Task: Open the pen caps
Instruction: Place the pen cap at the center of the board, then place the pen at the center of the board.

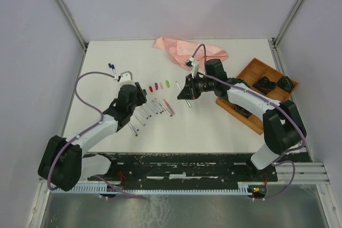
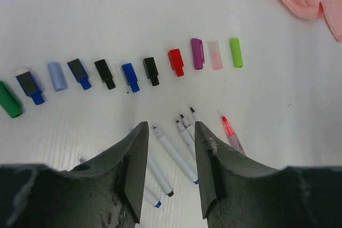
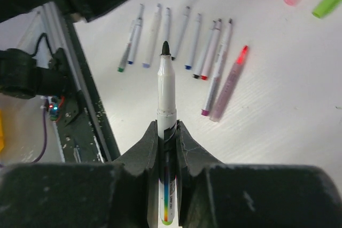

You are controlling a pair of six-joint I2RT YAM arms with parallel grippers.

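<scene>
The right gripper [image 3: 166, 132] pinches a thin white plastic pen barrel [image 3: 166, 86] with a bare dark tip. The barrel's long axis runs straight out of the jaws toward the row of uncapped white pens [image 3: 193, 41] lying on the white table [image 3: 299, 105]. The left gripper [image 2: 168, 132] hangs over those pens with jaws spread and empty, and the short cylindrical plastic pen caps [image 2: 151, 70], from green through blue, black, red, purple and pink to lime, lie in 1 line just beyond it. In the top view, 2 blue-capped pens [image 1: 111, 68] at the table's far left look unopened, and the left arm is much the nearer.
</scene>
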